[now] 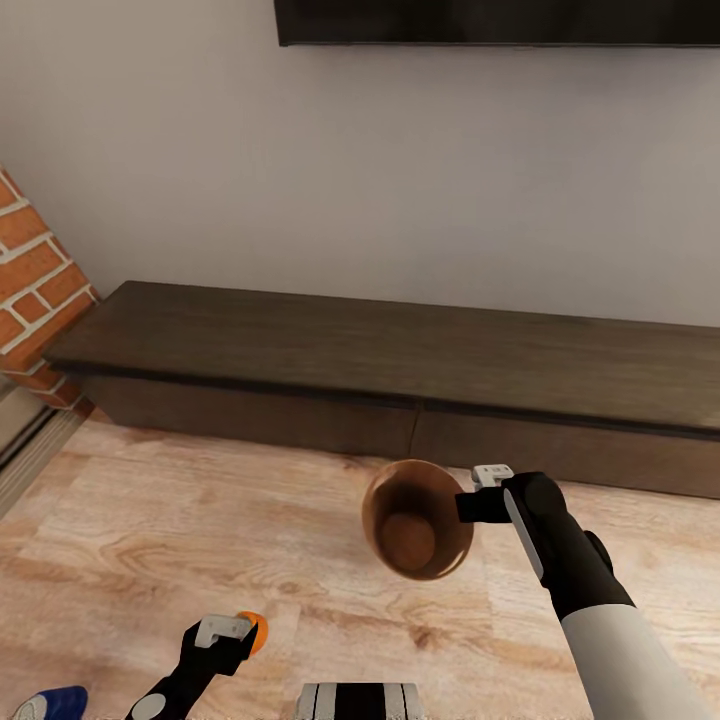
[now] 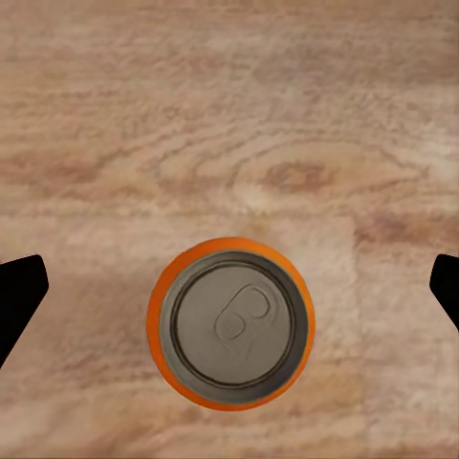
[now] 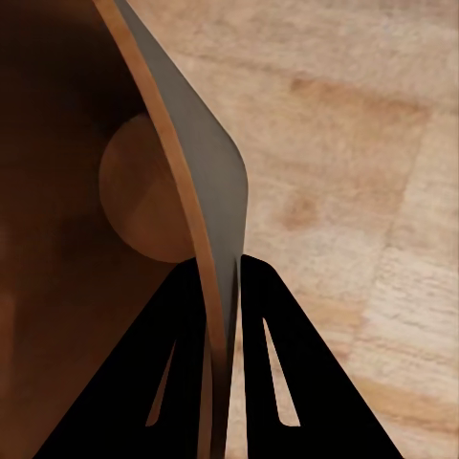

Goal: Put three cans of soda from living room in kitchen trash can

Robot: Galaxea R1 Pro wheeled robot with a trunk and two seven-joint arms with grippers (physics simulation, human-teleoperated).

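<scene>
My right gripper (image 1: 478, 506) is shut on the rim of the tash can (image 1: 385, 500), a copper-brown round bin held tilted above the wood floor, its inside facing me and holding nothing. In the right wrist view the fingers (image 3: 273, 363) pinch the bin's thin wall (image 3: 196, 163). An orange can of soda (image 1: 257, 630) stands upright on the floor under my left gripper (image 1: 226, 632). From the left wrist view its silver top (image 2: 234, 325) lies between the wide-open fingertips (image 2: 19, 296), untouched. A dark blue can of soda (image 1: 58, 703) sits at the lower left edge.
A long dark low cabinet (image 1: 400, 370) runs along the wall ahead. The red-brick fireplace (image 1: 35, 290) stands at the left. A dark screen (image 1: 500, 20) hangs on the wall above. Wood floor (image 1: 200, 510) spreads between me and the cabinet.
</scene>
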